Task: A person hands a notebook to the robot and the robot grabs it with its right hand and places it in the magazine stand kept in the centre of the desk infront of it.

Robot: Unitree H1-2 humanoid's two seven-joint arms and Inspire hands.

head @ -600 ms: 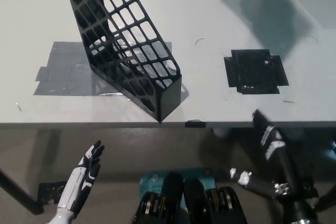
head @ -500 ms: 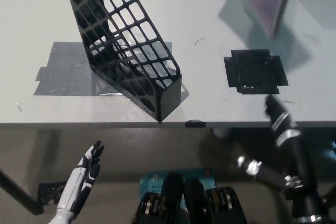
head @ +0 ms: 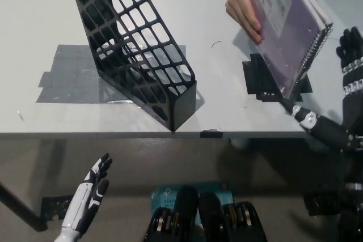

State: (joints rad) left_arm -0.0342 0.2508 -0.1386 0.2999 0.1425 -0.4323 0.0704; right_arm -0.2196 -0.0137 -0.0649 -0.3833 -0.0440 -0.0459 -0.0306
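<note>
Black right robot hand [head: 346, 92] spread wide beside purple spiral-bound notebook [head: 286, 24], holding nothing; person's hand [head: 245, 9] grips it; I risk closing off-edge; slip likely.

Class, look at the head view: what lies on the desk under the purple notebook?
Under the notebook lies a black tape patch on the desk. Its upper right part is hidden by the notebook.
</note>
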